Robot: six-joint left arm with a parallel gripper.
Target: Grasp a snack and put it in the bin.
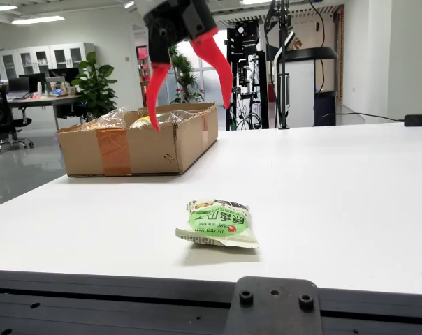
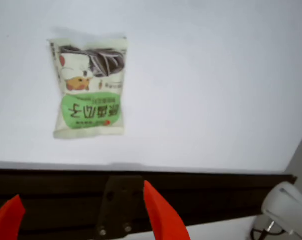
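Snack packet [image 1: 218, 224] on table [image 1: 351, 195], end effector [image 1: 190, 87] above.

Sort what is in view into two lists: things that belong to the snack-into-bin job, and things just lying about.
Belongs to the job:
- snack packet, lying flat on the white table
- cardboard box, the bin, already holding wrapped items
- tool, red fingers open, empty, above the table

Just lying about:
- black power adapter at the far table edge
- potted plant in the office behind
- black equipment stands
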